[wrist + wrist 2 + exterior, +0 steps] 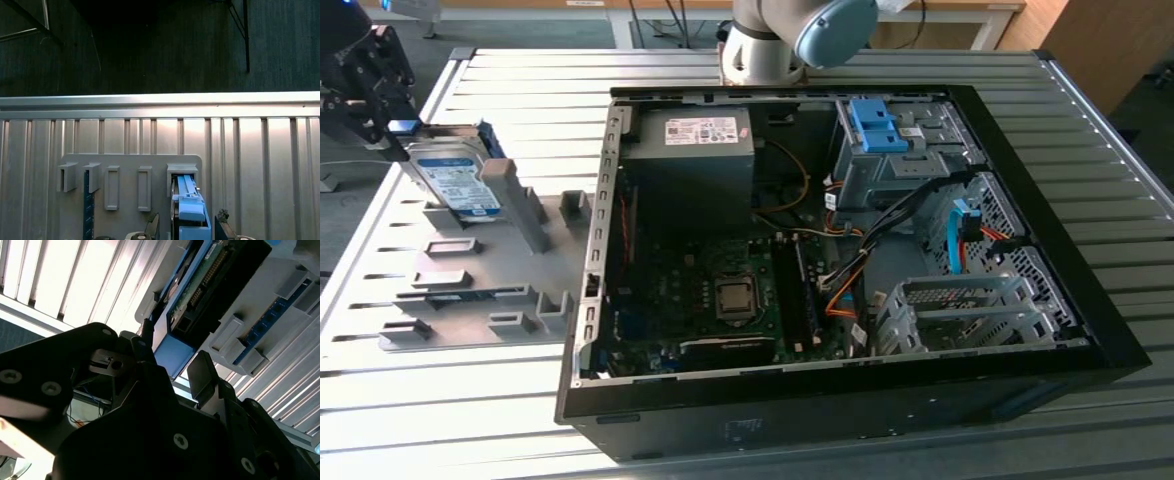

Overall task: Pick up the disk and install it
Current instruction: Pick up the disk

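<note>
Pick-up step: the black gripper (186,226) stands open astride the flat silver, blue-railed disk (454,185), upright at a corner of the grey holder plate (467,300). Closing needs square contact

No legible txt (PSU sticker (700,131) incl.)

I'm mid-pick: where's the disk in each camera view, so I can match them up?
Exterior view: the disk stands upright in the grey holder plate, at the exterior view's left.
First wrist view: the disk sits edge-on in a plate slot, between the fingers of the gripper.
Second wrist view: its circuit-board side shows, just beyond the gripper.
Shared landmark: the grey holder plate.
</note>
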Controlling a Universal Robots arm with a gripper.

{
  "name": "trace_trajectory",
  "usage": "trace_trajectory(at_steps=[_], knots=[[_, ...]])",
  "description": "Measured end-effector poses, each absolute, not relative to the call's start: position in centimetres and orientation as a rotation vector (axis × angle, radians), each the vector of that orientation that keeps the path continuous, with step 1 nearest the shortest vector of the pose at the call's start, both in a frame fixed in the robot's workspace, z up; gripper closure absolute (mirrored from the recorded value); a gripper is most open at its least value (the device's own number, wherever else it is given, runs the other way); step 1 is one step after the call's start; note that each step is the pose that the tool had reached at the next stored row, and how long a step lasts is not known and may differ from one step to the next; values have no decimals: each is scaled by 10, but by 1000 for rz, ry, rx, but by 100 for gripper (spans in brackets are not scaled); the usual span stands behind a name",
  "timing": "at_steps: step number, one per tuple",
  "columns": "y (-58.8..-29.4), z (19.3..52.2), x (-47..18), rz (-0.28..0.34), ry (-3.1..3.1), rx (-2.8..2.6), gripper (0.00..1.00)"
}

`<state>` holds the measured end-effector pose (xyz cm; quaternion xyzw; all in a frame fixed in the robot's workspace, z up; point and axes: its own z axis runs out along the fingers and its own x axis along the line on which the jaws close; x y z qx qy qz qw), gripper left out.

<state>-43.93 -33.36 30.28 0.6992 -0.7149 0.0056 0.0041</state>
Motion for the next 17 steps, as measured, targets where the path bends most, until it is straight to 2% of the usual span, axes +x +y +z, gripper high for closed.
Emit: trace_trajectory(at_steps=[9, 10, 11, 17], knots=[[-332, 300, -439, 18, -2243, 2188, 45], [-332, 299, -439, 18, -2243, 2188, 47], [-332, 299, -439, 18, -2244, 2187, 54], [-333, 296, -439, 19, -2254, 2176, 54]])
